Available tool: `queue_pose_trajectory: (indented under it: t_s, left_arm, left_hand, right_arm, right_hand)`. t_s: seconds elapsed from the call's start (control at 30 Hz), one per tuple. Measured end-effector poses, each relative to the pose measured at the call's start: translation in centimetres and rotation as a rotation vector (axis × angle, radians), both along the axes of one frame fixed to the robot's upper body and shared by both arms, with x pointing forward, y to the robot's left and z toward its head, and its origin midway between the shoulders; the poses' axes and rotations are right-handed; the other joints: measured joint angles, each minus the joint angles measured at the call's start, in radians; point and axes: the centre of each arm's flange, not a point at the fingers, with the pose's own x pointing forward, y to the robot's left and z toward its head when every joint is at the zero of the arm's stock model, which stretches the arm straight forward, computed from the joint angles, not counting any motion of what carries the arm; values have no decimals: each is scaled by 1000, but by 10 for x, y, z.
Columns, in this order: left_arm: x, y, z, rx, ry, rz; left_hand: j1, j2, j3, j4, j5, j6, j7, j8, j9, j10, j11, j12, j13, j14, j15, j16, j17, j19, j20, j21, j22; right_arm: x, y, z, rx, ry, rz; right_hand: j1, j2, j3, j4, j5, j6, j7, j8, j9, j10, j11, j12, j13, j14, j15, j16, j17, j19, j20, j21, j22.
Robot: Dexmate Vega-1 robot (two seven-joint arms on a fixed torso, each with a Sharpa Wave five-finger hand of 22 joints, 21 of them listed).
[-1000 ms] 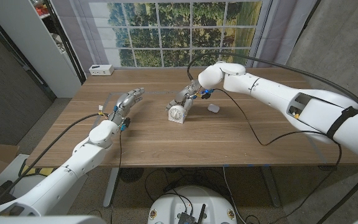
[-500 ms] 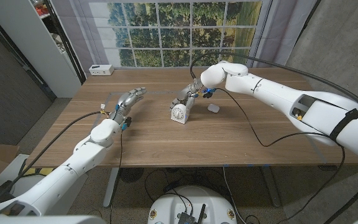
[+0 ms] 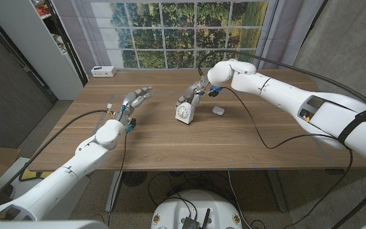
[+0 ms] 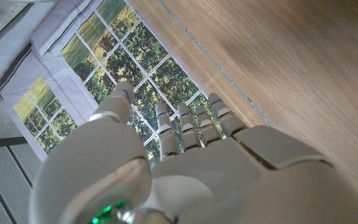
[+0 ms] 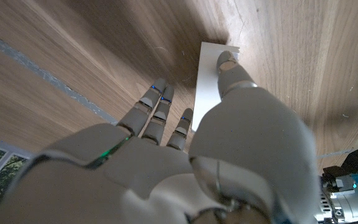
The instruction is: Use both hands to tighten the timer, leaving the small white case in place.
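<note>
The timer [image 3: 184, 113] stands mid-worktop [image 3: 170, 143], gripped from behind by the right hand [image 3: 189, 98]; the left hand [image 3: 132, 100] hovers well apart, fingers spread, holding nothing. A hard twist could tip the timer or nudge the small white case [image 3: 218, 111] just beside it. The knob is visible.

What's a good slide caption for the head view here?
Right hand grips the white timer at mid-table; left hand hovers open, small white case beside.
</note>
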Motion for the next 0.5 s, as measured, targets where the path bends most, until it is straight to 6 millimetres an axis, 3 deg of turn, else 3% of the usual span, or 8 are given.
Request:
queue_pose_trajectory:
  t_s: [0.13, 0.5]
  left_arm:
    - [-2, -6, 5, 37, -19, 12]
    - [-5, -19, 19, 112, -73, 12]
  left_hand:
    - [12, -12, -7, 2, 4, 9, -9, 7, 1, -2, -5, 0, 0, 2, -2, 0, 0, 0, 0, 0, 0]
    - [35, -35, -28, 8, 15, 47, -28, 22, 5, -1, -7, 0, 5, 1, -12, 4, 0, 0, 0, 0, 0]
  right_arm:
    - [0, -3, 7, 31, 9, -21]
    - [0, -12, 25, 130, 51, -79]
  right_hand:
    - [-12, -3, -7, 4, 0, 9, -9, 2, 3, 35, 11, 15, 6, 35, 0, 17, 5, 16, 9, 0, 0]
    - [-33, -3, -15, 4, -1, 11, -11, 8, 10, 55, 19, 30, 22, 74, 0, 31, 9, 53, 11, 8, 0]
